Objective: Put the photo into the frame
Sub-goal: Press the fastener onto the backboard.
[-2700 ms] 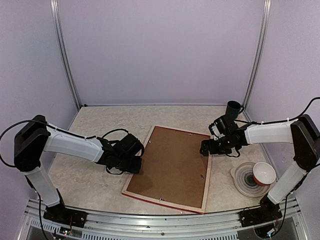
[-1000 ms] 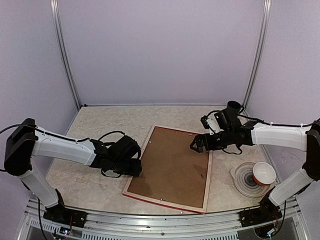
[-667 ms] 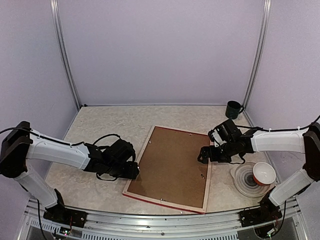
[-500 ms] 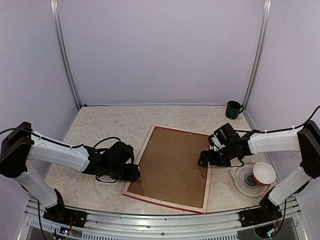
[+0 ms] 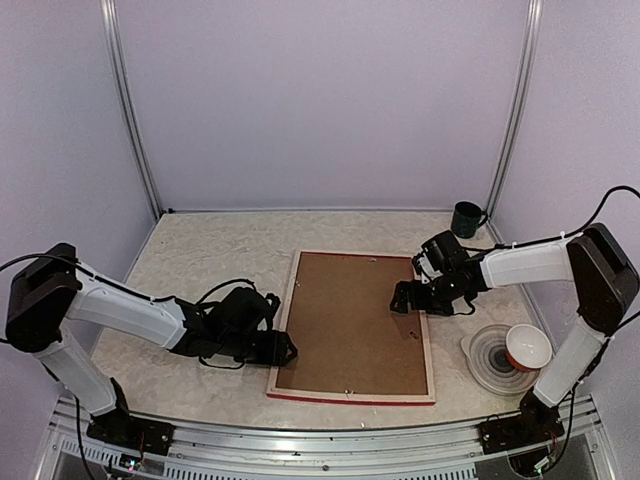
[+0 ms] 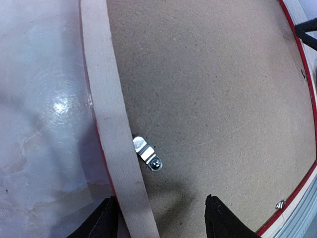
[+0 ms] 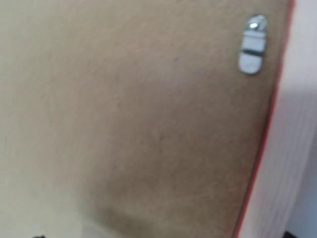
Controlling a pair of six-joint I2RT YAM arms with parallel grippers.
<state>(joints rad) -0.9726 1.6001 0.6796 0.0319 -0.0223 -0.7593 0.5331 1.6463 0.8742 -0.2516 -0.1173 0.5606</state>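
Observation:
The frame [image 5: 426,345] lies face down mid-table, pale wood back up, red showing along its near edge. A plain brown backing board [image 5: 350,320] fills it, and the photo is hidden. My left gripper [image 5: 287,350] is at the frame's near left corner. In the left wrist view it [image 6: 158,222] is open, with the wooden rail [image 6: 106,99] running between the fingers [image 6: 96,225], close to the left one, beside a metal clip [image 6: 147,153]. My right gripper [image 5: 402,299] hovers open over the frame's far right edge. Its blurred wrist view shows only board [image 7: 124,99], rail [image 7: 297,148] and a clip [image 7: 251,44].
A dark green mug [image 5: 465,218] stands at the back right corner. A stack of clear dishes [image 5: 488,365] with a red-and-white bowl [image 5: 526,347] sits right of the frame. Purple walls close in the table, and a metal rail [image 5: 320,442] runs along the near edge.
The frame has turned from a slant to lie square with the table's near edge. My left gripper followed its left edge toward the near edge. My right gripper shifted slightly inward over the frame.

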